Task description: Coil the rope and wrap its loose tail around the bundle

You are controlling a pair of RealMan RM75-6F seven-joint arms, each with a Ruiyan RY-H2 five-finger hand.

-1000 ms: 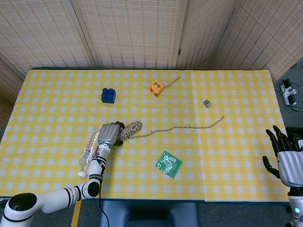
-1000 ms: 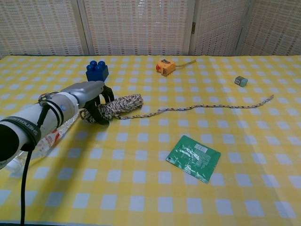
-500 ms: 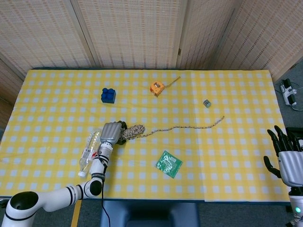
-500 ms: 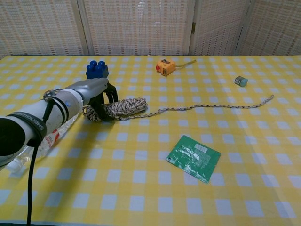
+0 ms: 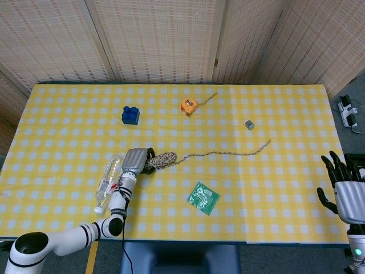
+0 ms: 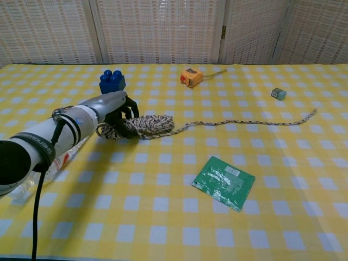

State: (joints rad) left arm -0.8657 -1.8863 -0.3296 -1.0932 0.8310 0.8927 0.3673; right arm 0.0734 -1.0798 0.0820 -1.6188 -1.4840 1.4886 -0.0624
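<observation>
A speckled rope lies on the yellow checked table. Its coiled bundle (image 5: 163, 159) (image 6: 145, 125) sits left of centre. My left hand (image 5: 134, 161) (image 6: 111, 111) grips the bundle's left end, its dark fingers curled around it. The loose tail (image 5: 228, 153) (image 6: 255, 123) snakes rightward across the cloth and ends near the right side. My right hand (image 5: 344, 190) hangs off the table's right edge, fingers spread, holding nothing; the chest view does not show it.
A clear plastic bottle (image 5: 107, 184) (image 6: 51, 166) lies under my left forearm. A green packet (image 5: 203, 197) (image 6: 223, 182) lies in front of the rope. At the back are a blue block (image 5: 130, 115) (image 6: 112, 81), an orange tape measure (image 5: 189, 106) (image 6: 191, 76) and a small grey cube (image 5: 249, 124) (image 6: 278, 93).
My left hand has slid the bundle to the right and a little toward the table's front. The tail's near part followed. The right hand has barely moved.
</observation>
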